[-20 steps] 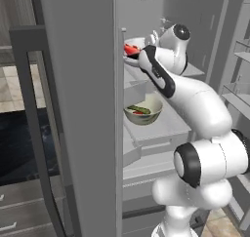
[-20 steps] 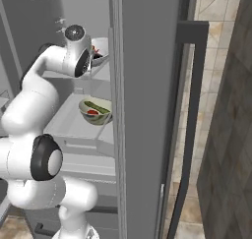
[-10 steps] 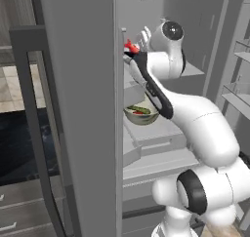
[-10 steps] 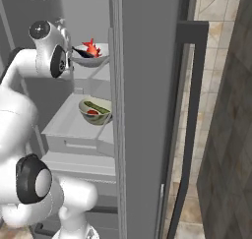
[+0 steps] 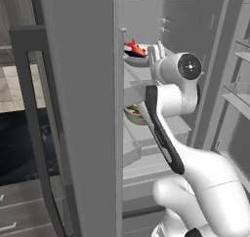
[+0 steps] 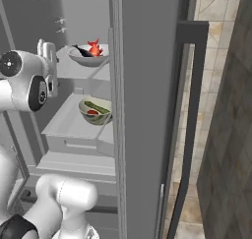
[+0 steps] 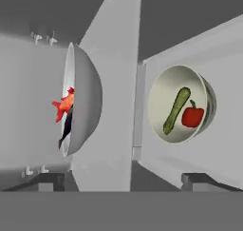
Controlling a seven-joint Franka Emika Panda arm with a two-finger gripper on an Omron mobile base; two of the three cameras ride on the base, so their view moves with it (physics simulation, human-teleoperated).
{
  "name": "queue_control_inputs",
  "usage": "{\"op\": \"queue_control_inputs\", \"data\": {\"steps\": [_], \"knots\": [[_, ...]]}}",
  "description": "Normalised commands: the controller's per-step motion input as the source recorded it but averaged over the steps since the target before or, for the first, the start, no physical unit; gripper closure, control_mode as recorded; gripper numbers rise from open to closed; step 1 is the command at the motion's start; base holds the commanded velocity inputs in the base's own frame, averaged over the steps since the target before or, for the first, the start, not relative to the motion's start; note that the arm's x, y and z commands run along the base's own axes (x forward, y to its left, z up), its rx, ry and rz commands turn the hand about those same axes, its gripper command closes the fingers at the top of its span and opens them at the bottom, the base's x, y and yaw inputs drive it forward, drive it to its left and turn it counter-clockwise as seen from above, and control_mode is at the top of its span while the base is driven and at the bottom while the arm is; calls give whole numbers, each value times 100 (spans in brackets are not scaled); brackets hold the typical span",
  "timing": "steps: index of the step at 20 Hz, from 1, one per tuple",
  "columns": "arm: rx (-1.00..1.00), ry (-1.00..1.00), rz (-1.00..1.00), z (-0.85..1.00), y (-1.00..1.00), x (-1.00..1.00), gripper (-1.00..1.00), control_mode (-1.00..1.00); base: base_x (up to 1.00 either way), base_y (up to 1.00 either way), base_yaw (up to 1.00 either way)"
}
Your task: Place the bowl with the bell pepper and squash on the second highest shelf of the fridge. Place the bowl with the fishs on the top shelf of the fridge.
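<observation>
Both bowls look shelved in the tall grey-silver fridge (image 6: 147,85): the grey bowl of red and dark fish (image 6: 88,55) on the pale top shelf (image 6: 81,71), the pale bowl with green squash (image 7: 176,110) and red bell pepper (image 7: 192,116) seemingly one shelf below, and the white gripper (image 5: 157,53) spread, holding nothing.

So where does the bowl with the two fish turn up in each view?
Left base view: fish bowl upper centre, on the top shelf, behind the gripper.
Right base view: upper left.
Hand view: left of centre, seen side-on.
Shared landmark: the vegetable bowl one shelf below.
</observation>
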Motion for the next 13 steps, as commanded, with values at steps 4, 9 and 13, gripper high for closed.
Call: {"op": "queue_control_inputs", "data": {"steps": [4, 9, 13], "knots": [[19, 0, -5, 21, -23, -100, -100, -100, 0, 0, 0], [14, -2, -4, 39, -45, -100, -100, -100, 0, 0, 0], [4, -19, -7, 46, -44, -100, -100, -100, 0, 0, 0]]}}
